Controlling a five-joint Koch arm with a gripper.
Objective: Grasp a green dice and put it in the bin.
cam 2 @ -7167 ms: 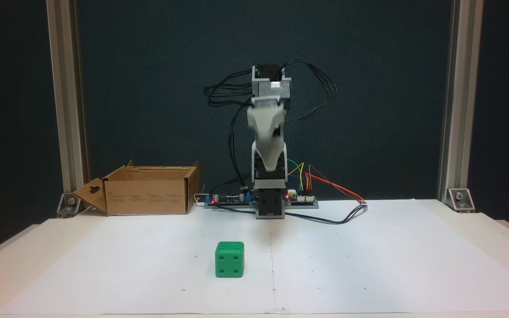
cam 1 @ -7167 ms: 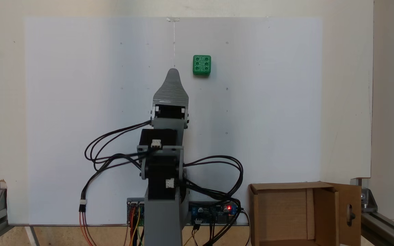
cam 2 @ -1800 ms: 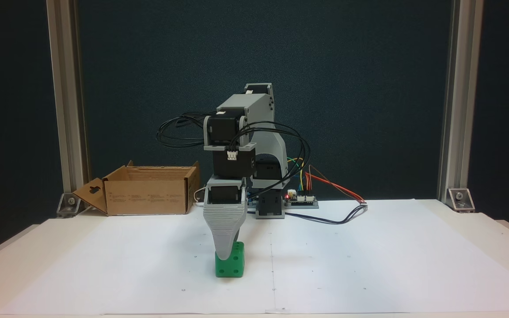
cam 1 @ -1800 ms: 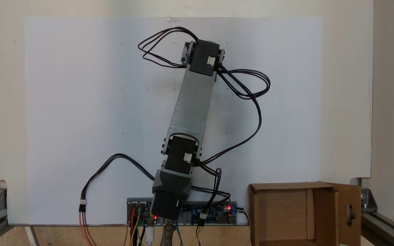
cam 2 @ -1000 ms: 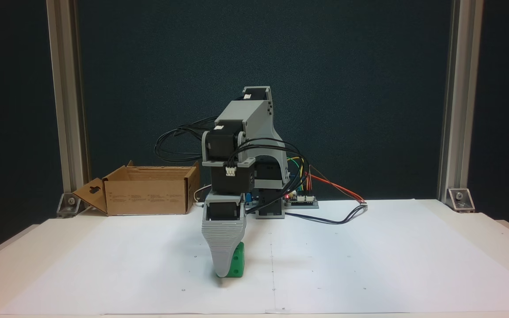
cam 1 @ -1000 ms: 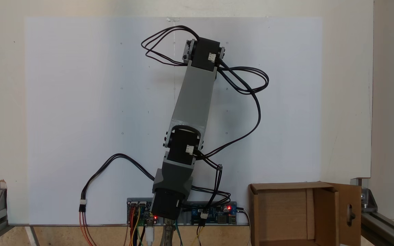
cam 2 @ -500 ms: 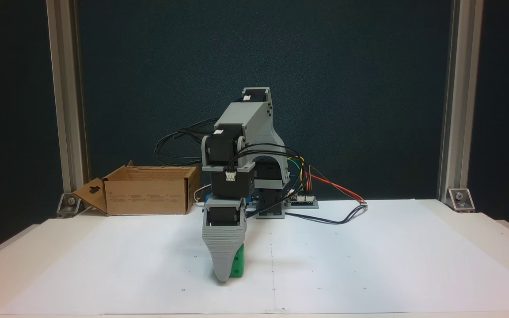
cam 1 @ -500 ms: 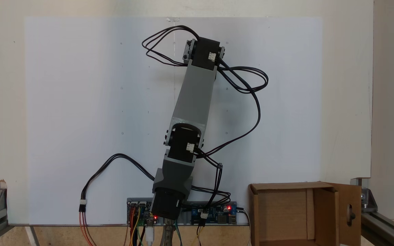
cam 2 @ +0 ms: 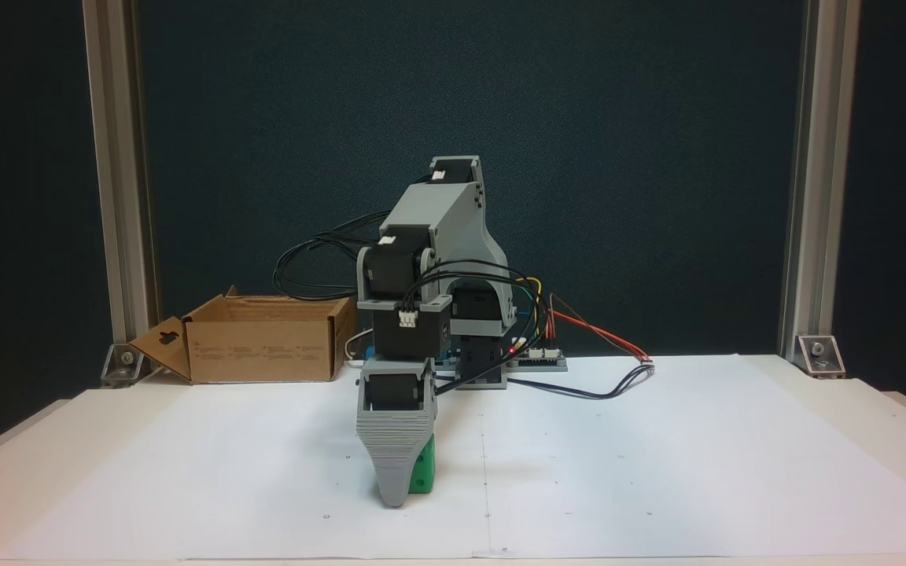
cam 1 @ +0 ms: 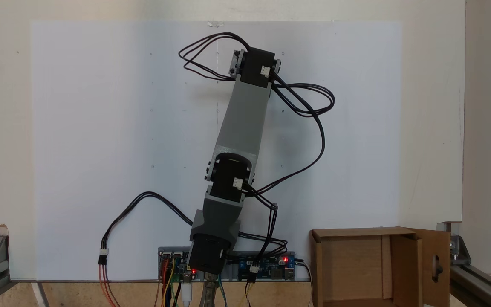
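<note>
The green dice (cam 2: 422, 470) rests on the white paper, mostly covered by the grey front jaw of my gripper (cam 2: 395, 494). That jaw reaches down in front of the dice almost to the paper; the other jaw is hidden behind it, so the grip cannot be judged. From above, the arm's wrist motor (cam 1: 255, 68) covers the dice's spot. The bin (cam 2: 260, 346), a brown cardboard box with a handle-hole flap, stands behind and left of the arm base; in a fixed view from above the bin (cam 1: 405, 264) sits at the lower right.
Controller boards (cam 2: 535, 355) and loose black cables (cam 1: 313, 111) lie around the arm base. Aluminium frame posts (cam 2: 119, 196) stand at both back corners. The white paper sheet (cam 2: 657, 456) spreads wide to the right of the gripper.
Since the earlier pictures the gripper has sunk lower around the dice, its front jaw tip now close to the paper. The dice and the bin stayed put.
</note>
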